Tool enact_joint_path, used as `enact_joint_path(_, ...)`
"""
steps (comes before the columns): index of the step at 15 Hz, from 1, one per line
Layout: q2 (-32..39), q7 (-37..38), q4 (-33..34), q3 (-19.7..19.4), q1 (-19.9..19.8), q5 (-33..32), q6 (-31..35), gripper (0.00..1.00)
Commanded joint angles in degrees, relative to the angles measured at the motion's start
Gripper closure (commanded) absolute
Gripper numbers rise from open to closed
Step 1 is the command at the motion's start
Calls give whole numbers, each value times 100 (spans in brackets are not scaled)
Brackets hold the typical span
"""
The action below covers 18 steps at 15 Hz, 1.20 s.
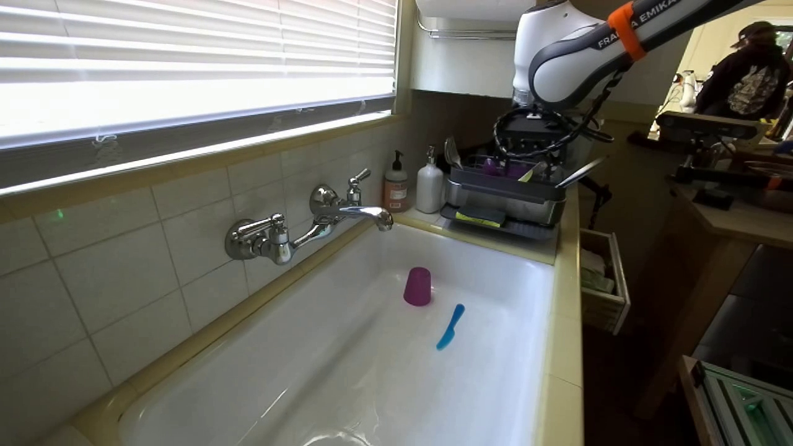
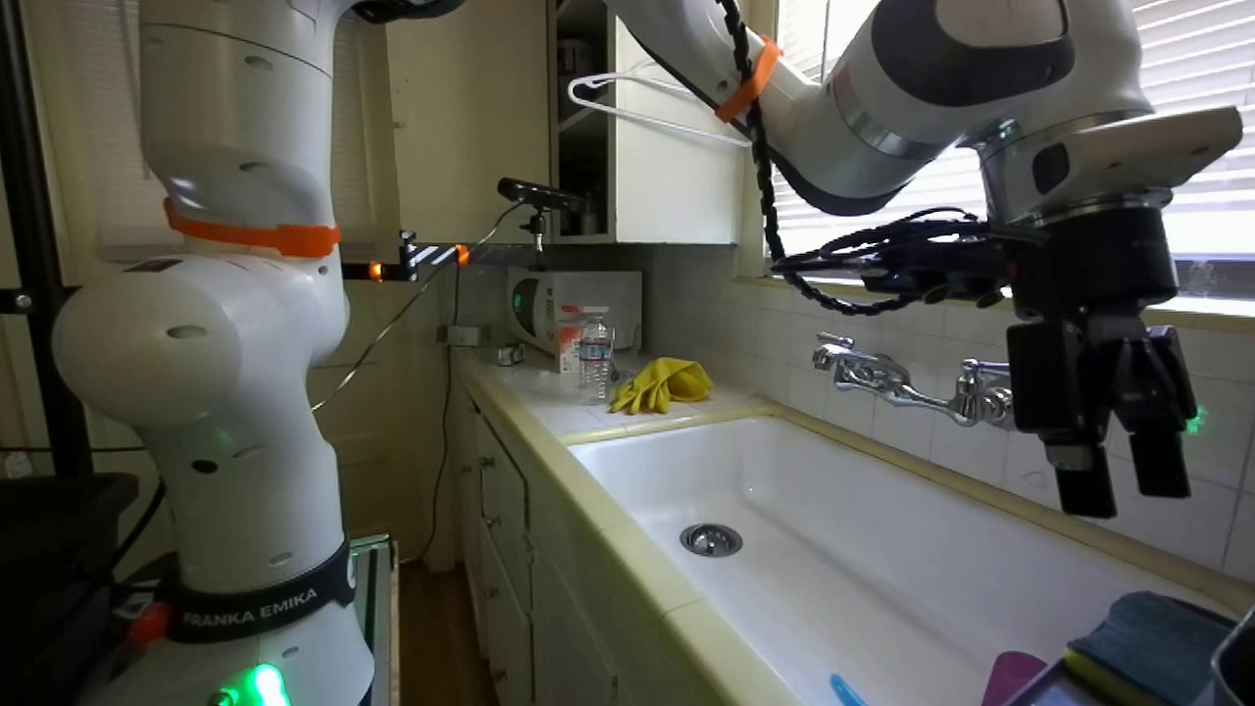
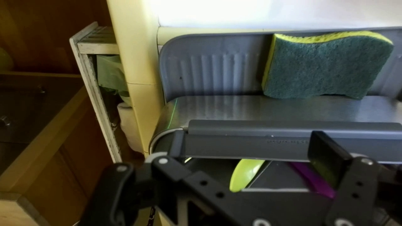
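My gripper [image 2: 1125,478] hangs fingers-down, open, with nothing between its fingertips. In the wrist view its black fingers [image 3: 326,157] stand wide apart over a grey and steel dish rack [image 3: 226,146]. Below them in the rack lie a lime-green utensil [image 3: 246,174] and a purple utensil [image 3: 314,180], both partly hidden by the rim and the gripper. A green and yellow sponge [image 3: 326,66] leans against the rack's front on its grey tray. In the white sink a purple cup [image 1: 417,287] stands upside down near a blue plastic knife [image 1: 451,327].
A chrome faucet [image 1: 353,214] juts over the sink [image 1: 495,384]. Two soap bottles, one amber [image 1: 395,189] and one white [image 1: 429,186], stand beside the rack. A drawer [image 1: 604,282] hangs open below the counter edge. Yellow gloves [image 2: 667,384] and a water bottle [image 2: 595,363] sit beyond the sink.
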Motion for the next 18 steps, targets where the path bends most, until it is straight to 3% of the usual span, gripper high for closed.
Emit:
enact_joint_path(1,-79,76,-94,110,-70,-271,102,0)
enact_joint_path(11,-255,-308,-163,11,-331,-1123,529,0)
enact_joint_path(18,-215,-1879,-71,-89,-662,-793,943,0)
